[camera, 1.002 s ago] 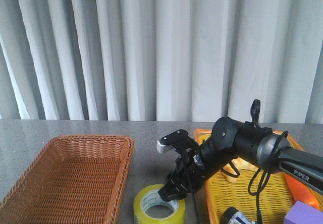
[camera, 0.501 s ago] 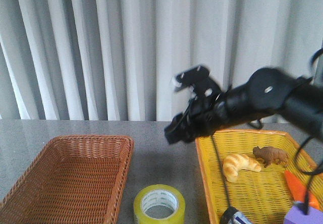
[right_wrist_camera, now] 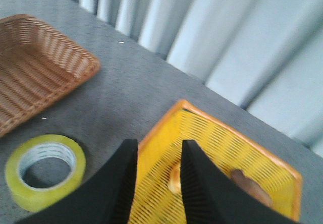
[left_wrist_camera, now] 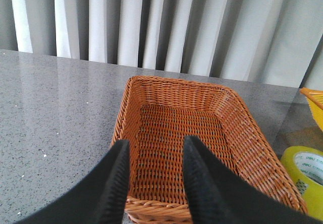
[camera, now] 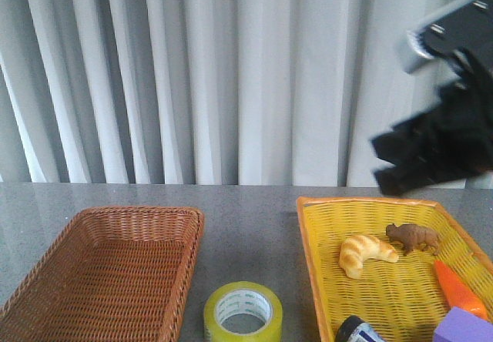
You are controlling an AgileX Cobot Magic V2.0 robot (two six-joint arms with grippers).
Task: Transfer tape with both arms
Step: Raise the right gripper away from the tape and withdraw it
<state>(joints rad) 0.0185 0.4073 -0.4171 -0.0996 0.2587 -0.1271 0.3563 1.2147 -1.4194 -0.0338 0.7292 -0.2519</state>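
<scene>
I take the wide roll of translucent yellow packing tape with a white printed core (camera: 243, 312) as my landmark: it lies flat on the grey speckled surface (camera: 246, 226), hole up, at the near edge, and nothing grips it. To its left sits the brown woven wicker basket (camera: 100, 273); to its right, the yellow plastic mesh tray (camera: 385, 280) holding a croissant (camera: 367, 254), a small brown toy animal (camera: 414, 236) and an orange carrot-like piece (camera: 459, 290).

My left pincer (left_wrist_camera: 153, 181) hangs over the wicker basket's near rim, fingers parted to a narrow gap, empty. If I reach from here, I judge it could clip that rim before meeting the roll.

My right pincer (right_wrist_camera: 155, 183) is likewise narrowly parted and empty, high above the tray and well clear of the roll. The view is blurred, so a hasty descent risks landing on the tray wall or knocking the roll away.
</scene>
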